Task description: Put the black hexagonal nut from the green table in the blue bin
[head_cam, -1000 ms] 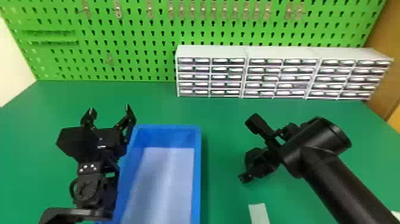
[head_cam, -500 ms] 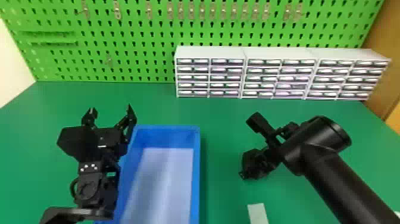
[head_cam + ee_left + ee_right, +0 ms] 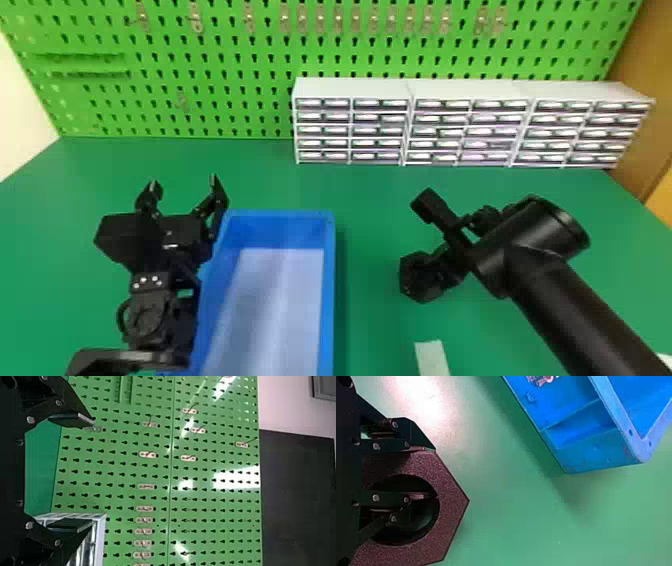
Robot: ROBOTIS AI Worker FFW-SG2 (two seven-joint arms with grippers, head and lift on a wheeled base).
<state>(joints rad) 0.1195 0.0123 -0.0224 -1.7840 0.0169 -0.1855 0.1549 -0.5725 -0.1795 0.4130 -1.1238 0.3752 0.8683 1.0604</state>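
My right gripper (image 3: 442, 267) is over the green table (image 3: 370, 200), right of the blue bin (image 3: 327, 300) in the head view. It holds the black hexagonal nut (image 3: 414, 280) outside the bin. In the right wrist view, the right gripper (image 3: 427, 473) pinches one side of the nut (image 3: 451, 506), one finger against its outer edge and the other in its hole. The bin (image 3: 593, 457) lies a short way off. My left gripper (image 3: 185, 185) is parked open beside the bin's left side; in the left wrist view the left gripper (image 3: 91, 473) has nothing between its fingers.
White drawer cabinets (image 3: 350, 90) stand along the table's back edge, before a green pegboard (image 3: 240, 55). A pale flat piece (image 3: 432, 357) lies near the front edge, right of the bin. The left arm overlaps the bin's left rim in the head view.
The right gripper and the nut have shifted slightly left and turned, so that the nut's six-sided outline shows more clearly. My left arm has stayed still.
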